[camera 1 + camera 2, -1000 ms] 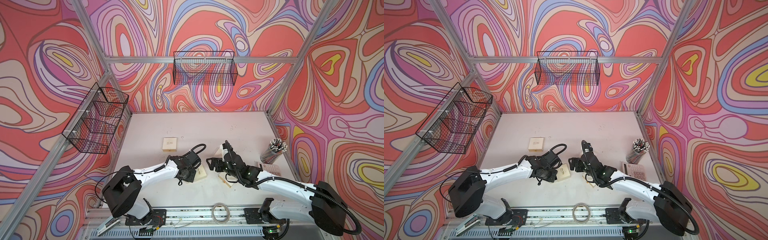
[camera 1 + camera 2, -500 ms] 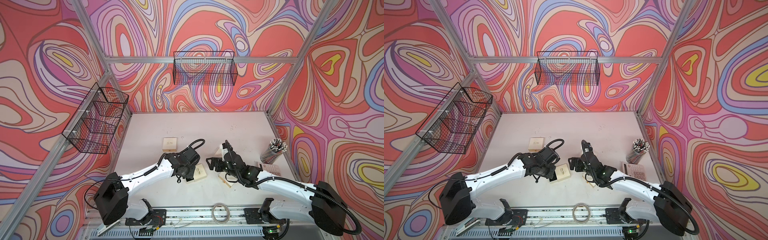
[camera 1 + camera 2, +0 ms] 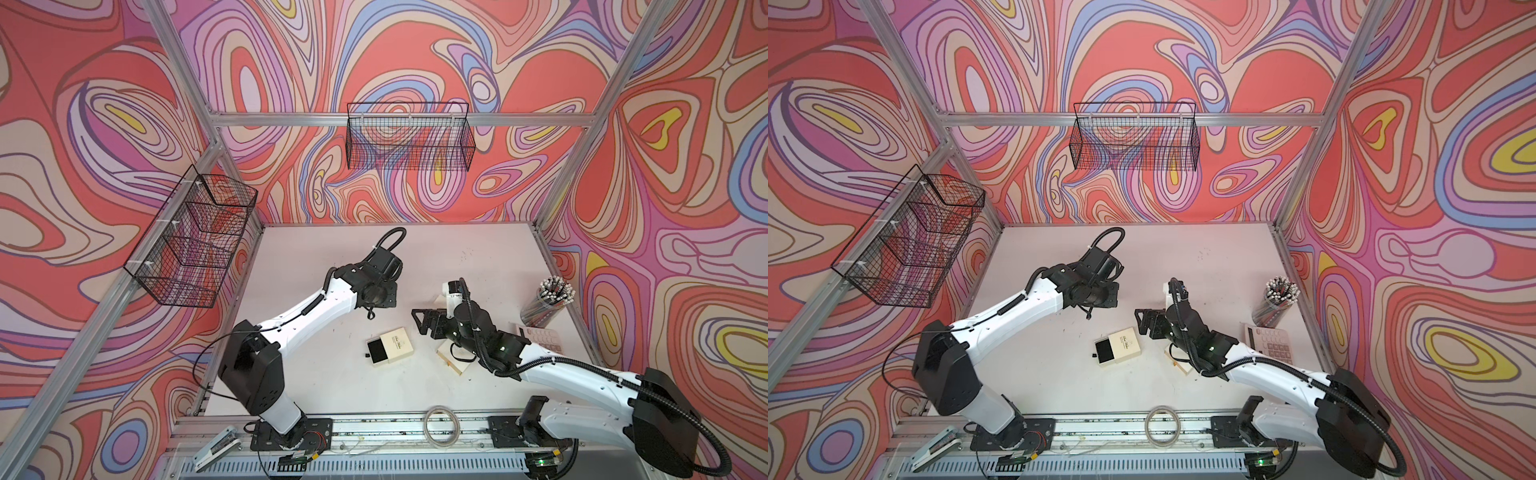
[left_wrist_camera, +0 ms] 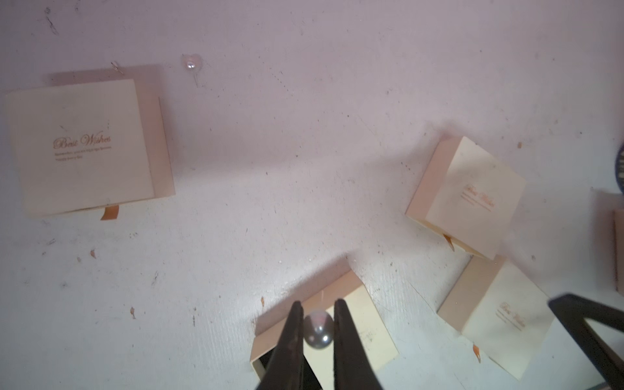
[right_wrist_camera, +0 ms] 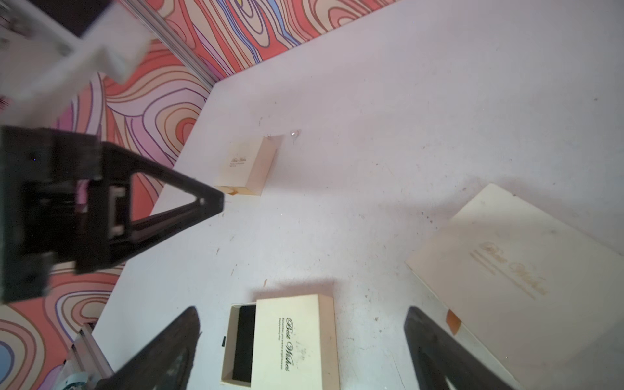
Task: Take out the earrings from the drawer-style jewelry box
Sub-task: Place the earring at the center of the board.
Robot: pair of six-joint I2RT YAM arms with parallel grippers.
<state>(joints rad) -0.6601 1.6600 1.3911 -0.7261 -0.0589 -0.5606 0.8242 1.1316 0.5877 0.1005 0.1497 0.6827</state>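
The drawer-style jewelry box [image 3: 390, 347] lies mid-table, cream, with its drawer slid partly out and showing black lining [image 5: 244, 341]. My left gripper [image 4: 318, 304] hangs above and behind the box. It is shut on one pearl-like earring [image 4: 317, 331]. In both top views the left wrist [image 3: 380, 295] hides that pearl. A second earring [image 4: 191, 63] lies on the table beside a shut cream box [image 4: 81, 145]. My right gripper [image 5: 302, 314] is open, its fingers spread wide on either side of the open box [image 5: 297, 341], and it holds nothing.
Two more shut cream boxes [image 4: 469, 196] [image 4: 503, 324] sit by the right arm. A cup of pencils [image 3: 548, 301] and a calculator [image 3: 540, 336] stand at the right edge. Wire baskets [image 3: 409, 141] [image 3: 195, 241] hang on the walls. A cable coil [image 3: 442, 424] lies on the front rail.
The left arm has lifted off the open box and swung toward the back of the table, and the box is now uncovered. The right arm has moved only slightly.
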